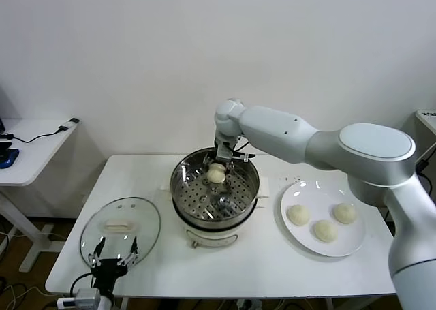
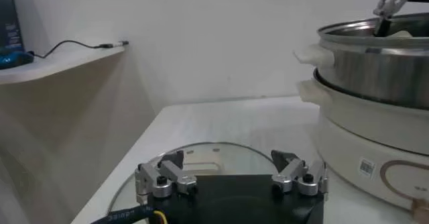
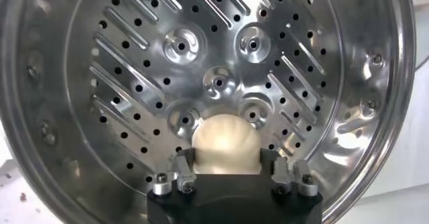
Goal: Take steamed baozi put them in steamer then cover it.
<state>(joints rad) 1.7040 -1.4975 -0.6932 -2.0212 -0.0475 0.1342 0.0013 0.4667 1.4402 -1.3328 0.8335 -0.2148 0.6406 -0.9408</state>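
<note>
On the white table (image 1: 272,262) against a white wall, 1 baozi (image 1: 216,175) lies in the steamer (image 1: 214,191) between the right gripper's (image 1: 219,162) spread fingers, 3 more wait on the plate (image 1: 354,245), and the open left gripper (image 1: 114,259) hovers over the glass lid (image 1: 120,229).

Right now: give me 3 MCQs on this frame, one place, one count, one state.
1. Where is the glass lid?
A. On the steamer
B. On the table, left of the steamer
C. On the plate

2. How many baozi are on the white plate?
A. Three
B. One
C. Four

3. What does the steamer hold?
A. Nothing
B. The lid
C. One baozi

Key: B, the lid lies flat near the left pincer; A, three buns sit on the plate; C, one baozi is inside, between the right pincer fingers.
</note>
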